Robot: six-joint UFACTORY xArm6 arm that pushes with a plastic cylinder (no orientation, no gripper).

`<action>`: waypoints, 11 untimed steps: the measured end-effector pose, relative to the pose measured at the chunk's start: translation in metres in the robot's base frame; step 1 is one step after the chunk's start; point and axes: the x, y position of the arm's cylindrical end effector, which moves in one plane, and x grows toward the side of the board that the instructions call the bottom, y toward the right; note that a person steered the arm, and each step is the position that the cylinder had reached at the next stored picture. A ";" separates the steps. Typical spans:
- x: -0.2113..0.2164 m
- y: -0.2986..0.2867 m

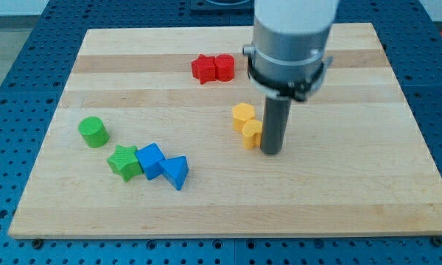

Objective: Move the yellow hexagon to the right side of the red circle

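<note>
The yellow hexagon (252,134) sits near the board's middle, touching a second yellow block (243,115) just below and to its right. My tip (271,152) stands right beside the second yellow block, on its right, touching or nearly touching it. The red circle (225,67) lies toward the view's top, above the yellow blocks, with a red star-shaped block (203,69) pressed against its left side.
A green cylinder (93,132) sits at the view's left. Below and right of it lie a green star (124,161), a blue block (151,160) and a blue triangle (176,172), packed in a row. The wooden board (353,191) rests on a blue perforated table.
</note>
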 end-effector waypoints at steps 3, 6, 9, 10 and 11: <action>-0.044 0.002; 0.024 -0.026; -0.043 -0.081; -0.061 -0.078; -0.061 -0.077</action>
